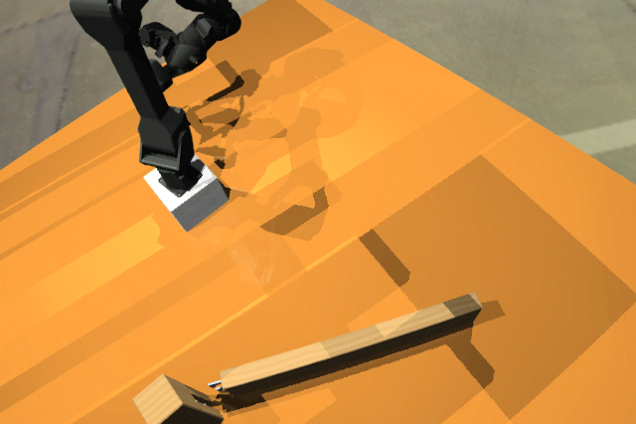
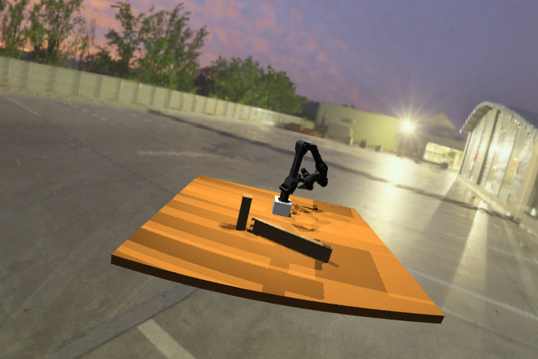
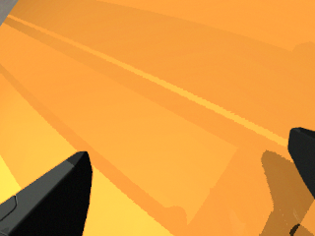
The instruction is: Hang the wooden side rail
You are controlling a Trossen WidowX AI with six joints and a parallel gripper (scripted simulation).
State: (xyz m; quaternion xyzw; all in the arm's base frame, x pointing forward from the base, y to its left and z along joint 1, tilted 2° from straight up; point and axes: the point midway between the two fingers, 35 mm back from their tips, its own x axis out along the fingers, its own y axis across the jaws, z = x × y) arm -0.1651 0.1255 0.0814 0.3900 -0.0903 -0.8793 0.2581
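Note:
The wooden side rail (image 1: 349,346) (image 2: 291,240) lies long and narrow in front of the arm. Its steel hooks (image 1: 215,384) (image 2: 250,224) point toward the headboard post and look just short of it, outside the slot. The post (image 1: 160,399) (image 2: 245,212) stands upright. Its slot (image 1: 202,398) faces the rail's hooked end; the pins inside cannot be made out. My gripper (image 1: 154,57) (image 2: 299,179) (image 3: 192,150) is open and empty, raised beside the arm's base and far from the rail. Only table shows between the fingers in the wrist view.
The arm's white and grey base block (image 1: 200,206) (image 2: 282,207) stands on the orange table (image 1: 436,116) (image 2: 187,233) (image 3: 148,108), behind the rail and post. The arm is folded above it. Shadows cross the table around the arm and rail.

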